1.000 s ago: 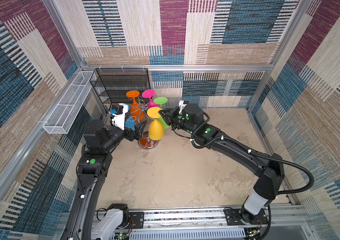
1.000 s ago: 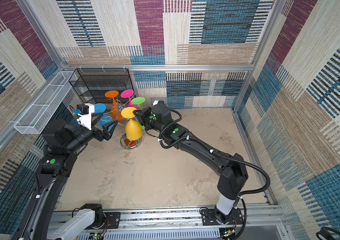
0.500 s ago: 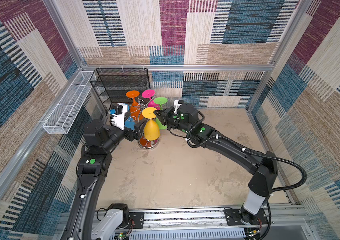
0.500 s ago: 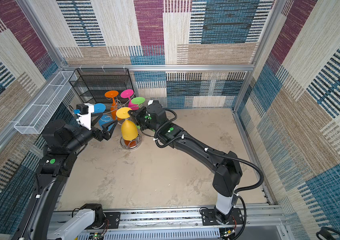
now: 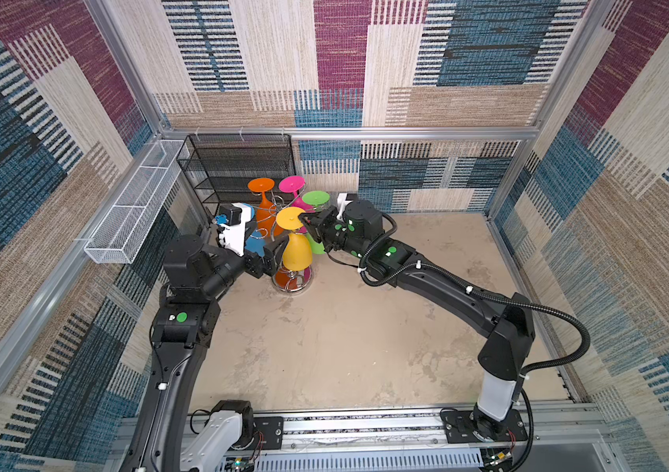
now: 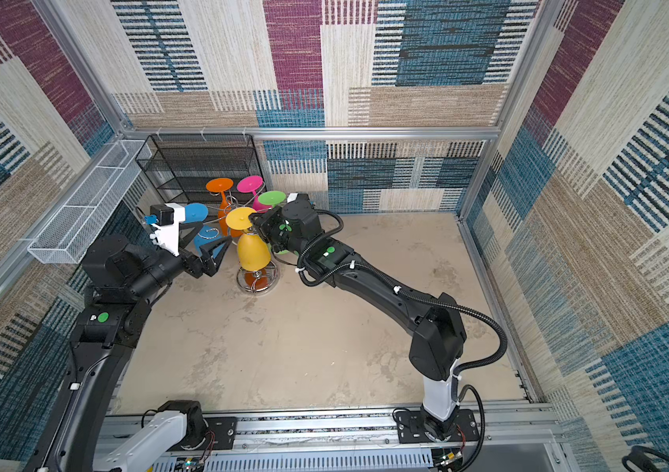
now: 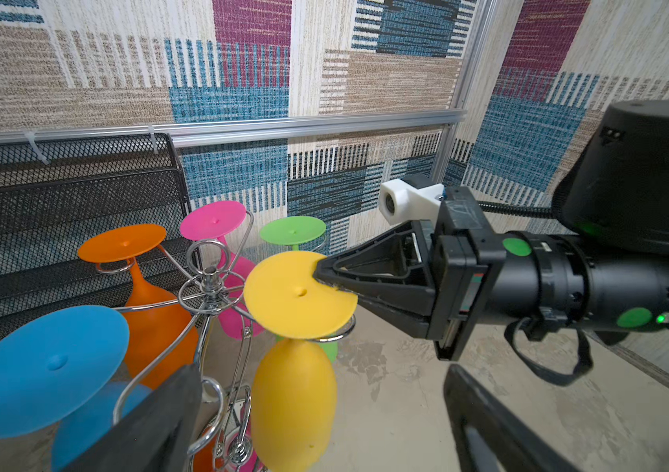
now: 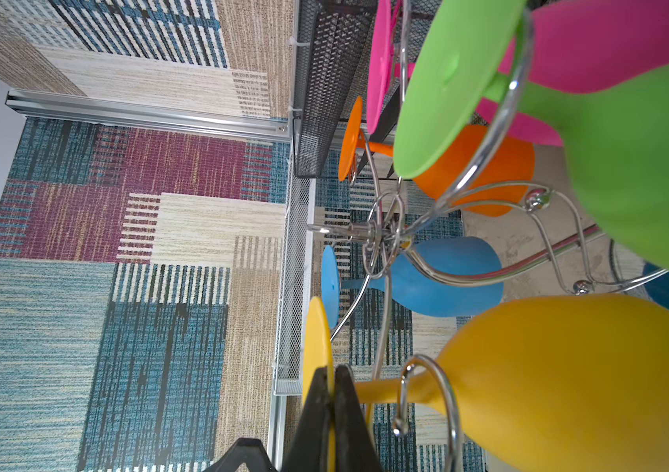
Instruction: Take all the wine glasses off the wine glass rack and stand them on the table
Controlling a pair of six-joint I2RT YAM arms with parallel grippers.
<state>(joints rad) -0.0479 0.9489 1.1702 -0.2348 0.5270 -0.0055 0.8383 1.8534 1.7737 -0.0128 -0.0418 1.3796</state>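
The right gripper [image 7: 320,273] pinches the foot rim of the yellow glass [image 5: 296,253], hanging bowl-down at the rack's [image 5: 290,284] 5 o'clock, left gripper [image 6: 212,237] spread at the bowl's 9 o'clock; next, I reckon, the stem must slide clear of its hook

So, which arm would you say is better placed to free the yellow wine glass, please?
Right: the right claw pinches the yellow wine glass's foot, while the left claw hangs open nearby.

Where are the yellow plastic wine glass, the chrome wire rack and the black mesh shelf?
yellow plastic wine glass [image 7: 292,396]: left wrist view, bowl.
chrome wire rack [image 7: 211,286]: left wrist view, hub.
black mesh shelf [image 5: 239,151]: a top view, top tier.
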